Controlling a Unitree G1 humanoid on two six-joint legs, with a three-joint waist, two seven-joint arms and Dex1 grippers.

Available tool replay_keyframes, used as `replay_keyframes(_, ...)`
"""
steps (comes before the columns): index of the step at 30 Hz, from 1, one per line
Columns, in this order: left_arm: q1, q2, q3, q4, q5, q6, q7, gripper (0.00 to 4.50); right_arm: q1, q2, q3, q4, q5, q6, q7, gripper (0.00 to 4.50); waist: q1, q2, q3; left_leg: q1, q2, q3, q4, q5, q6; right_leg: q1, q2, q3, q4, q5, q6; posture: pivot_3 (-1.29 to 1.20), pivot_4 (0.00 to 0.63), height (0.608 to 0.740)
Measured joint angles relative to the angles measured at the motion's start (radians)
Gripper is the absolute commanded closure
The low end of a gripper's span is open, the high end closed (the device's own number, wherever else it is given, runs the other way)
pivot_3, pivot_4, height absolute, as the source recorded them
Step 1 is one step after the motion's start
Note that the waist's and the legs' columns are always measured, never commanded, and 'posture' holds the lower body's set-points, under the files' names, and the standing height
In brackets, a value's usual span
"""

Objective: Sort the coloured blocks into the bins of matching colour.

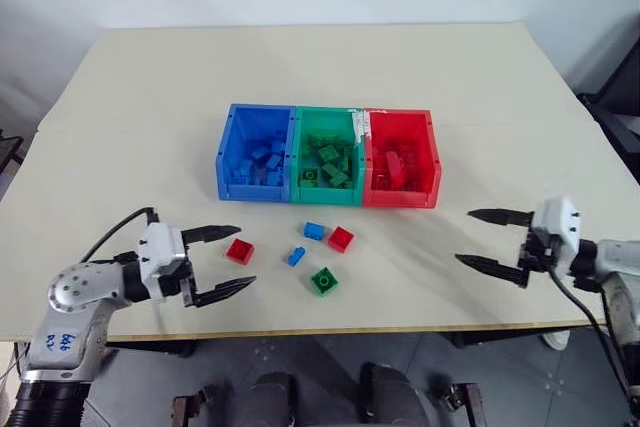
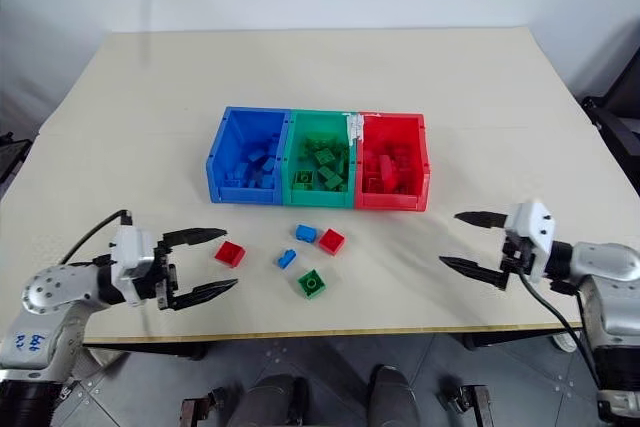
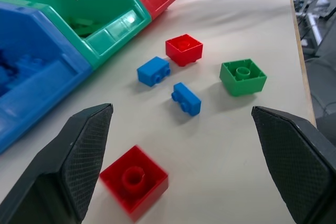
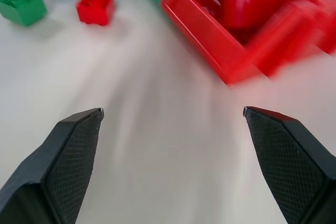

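Five loose coloured blocks [image 1: 300,247] between bins [image 1: 328,157] and the surface [image 1: 500,97] near edge, bare room either side, left gripper [image 1: 225,262] and right gripper [image 1: 490,239] both released and empty, left wrist view showing block studs

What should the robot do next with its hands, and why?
Probably ease the open right gripper forward around the red block beside the blue one and close on it. That block lies on the table in front of its fingertips, outside the red bin. The left gripper is open, empty and nearer the other red block.
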State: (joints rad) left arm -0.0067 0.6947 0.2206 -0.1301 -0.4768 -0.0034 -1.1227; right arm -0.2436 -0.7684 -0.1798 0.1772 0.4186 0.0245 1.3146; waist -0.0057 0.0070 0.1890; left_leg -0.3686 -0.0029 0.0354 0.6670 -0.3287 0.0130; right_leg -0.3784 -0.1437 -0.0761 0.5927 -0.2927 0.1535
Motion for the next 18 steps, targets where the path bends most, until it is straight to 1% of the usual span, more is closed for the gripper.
replay_keyframes(4, 0.092, 0.013, 0.047, -0.017, 0.000, 0.000, 0.007, 0.00, -0.034, 0.097, 0.113, -0.145, 0.047, 0.175, -0.059, 0.04, 0.002, 0.000, 0.000, -0.001, 0.000, -0.006, 0.000, -0.001, 0.000, -0.001, -0.001, 0.000, 0.000, 0.000, 0.000, 0.00, 0.150, 0.740)
replay_keyframes(8, 0.230, 0.005, 0.111, -0.076, -0.009, 0.009, 0.039, 0.00, -0.058, 0.141, 0.246, -0.225, -0.003, 0.285, -0.142, 0.04, 0.007, 0.000, 0.000, -0.002, -0.003, -0.010, 0.001, -0.003, 0.002, -0.001, -0.005, -0.001, 0.000, 0.000, 0.000, 0.00, 0.150, 0.740)
replay_keyframes(12, 0.306, -0.012, 0.163, -0.117, -0.013, 0.012, 0.070, 0.00, -0.113, 0.164, 0.321, -0.230, -0.082, 0.324, -0.219, 0.04, 0.009, 0.000, 0.000, -0.002, -0.003, -0.010, 0.001, -0.003, 0.003, -0.001, -0.005, -0.001, -0.001, 0.000, 0.000, 0.00, 0.150, 0.740)
replay_keyframes(15, 0.319, -0.029, 0.171, -0.142, -0.012, 0.012, 0.095, 0.00, -0.166, 0.213, 0.363, -0.214, -0.129, 0.328, -0.263, 0.04, 0.003, 0.000, 0.000, -0.002, -0.003, -0.010, 0.001, -0.004, 0.002, -0.001, -0.004, -0.001, -0.001, 0.000, 0.000, 0.00, 0.150, 0.740)
replay_keyframes(18, 0.319, -0.042, 0.163, -0.172, -0.012, 0.012, 0.115, 0.00, -0.179, 0.260, 0.402, -0.201, -0.158, 0.323, -0.290, 0.04, 0.003, 0.000, 0.000, -0.002, -0.003, -0.009, 0.000, -0.004, 0.001, -0.002, -0.004, -0.001, 0.000, 0.000, -0.001, 0.00, 0.150, 0.740)
